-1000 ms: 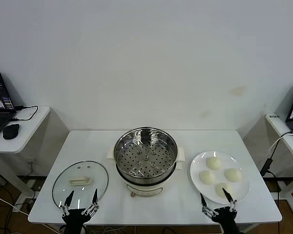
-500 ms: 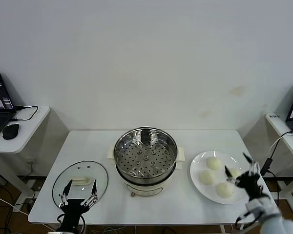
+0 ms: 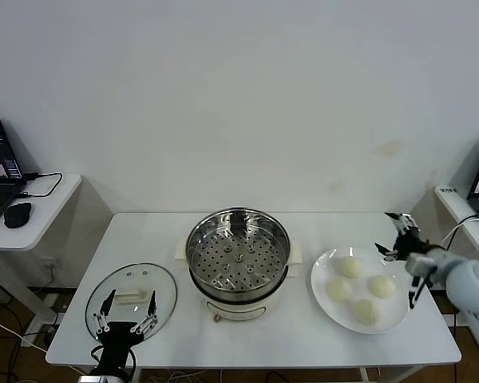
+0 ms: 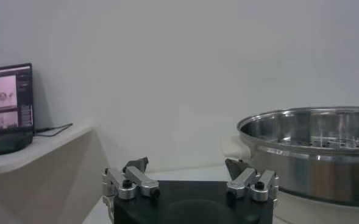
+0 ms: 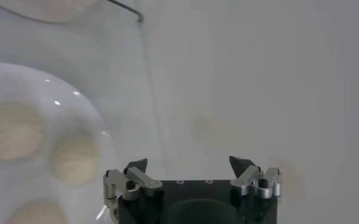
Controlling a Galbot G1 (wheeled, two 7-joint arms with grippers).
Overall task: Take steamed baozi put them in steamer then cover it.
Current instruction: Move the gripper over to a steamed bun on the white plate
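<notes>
Now the right claw (image 3: 394, 235) hovers spread wide beside the steamed baozi (image 3: 350, 267); the left claw (image 3: 126, 313), also wide, waits over the cover (image 3: 131, 298).

I see four cream-white round steamed buns (image 3: 360, 288) on a glossy white round plate (image 3: 325, 272). The shiny silver steel steamer pot (image 3: 238, 254) holds a tray dotted with dark holes, on a cream-white base. The clear glass lid (image 3: 131, 297) has a silver rim and cream bar handle. The table (image 3: 160, 231) is white.
</notes>
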